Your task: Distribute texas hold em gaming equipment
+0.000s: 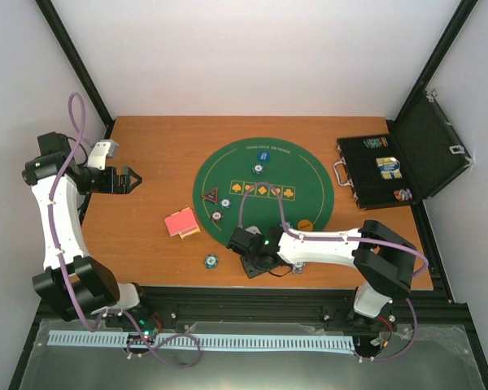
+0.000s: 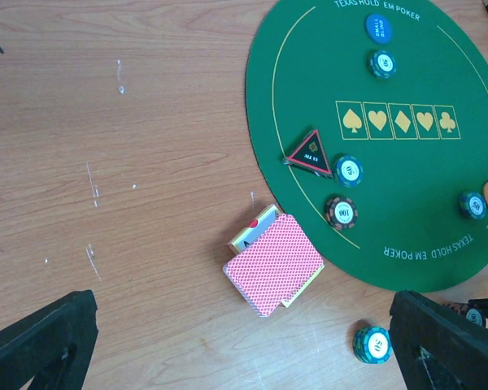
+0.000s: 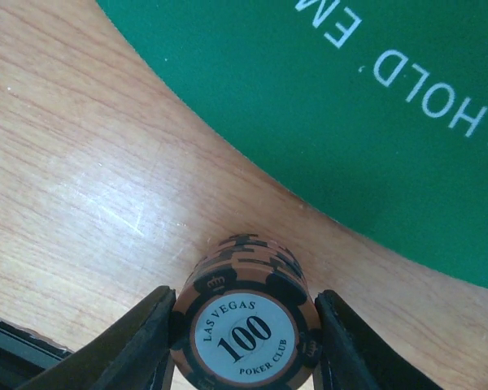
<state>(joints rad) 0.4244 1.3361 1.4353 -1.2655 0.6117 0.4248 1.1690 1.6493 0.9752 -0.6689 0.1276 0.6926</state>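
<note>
Stack of brown chips (image 3: 244, 268) is pinched by the half-closed right gripper (image 3: 246, 357) just off the green mat's (image 3: 350, 97) near edge, presumably for lifting onto a player's spot; the left gripper (image 1: 132, 179) is held wide open, empty, well left of the mat

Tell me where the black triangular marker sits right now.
In the top view the black triangular marker lies on the left part of the green mat, left of the row of suit symbols, with a teal striped chip just at its right.
</note>
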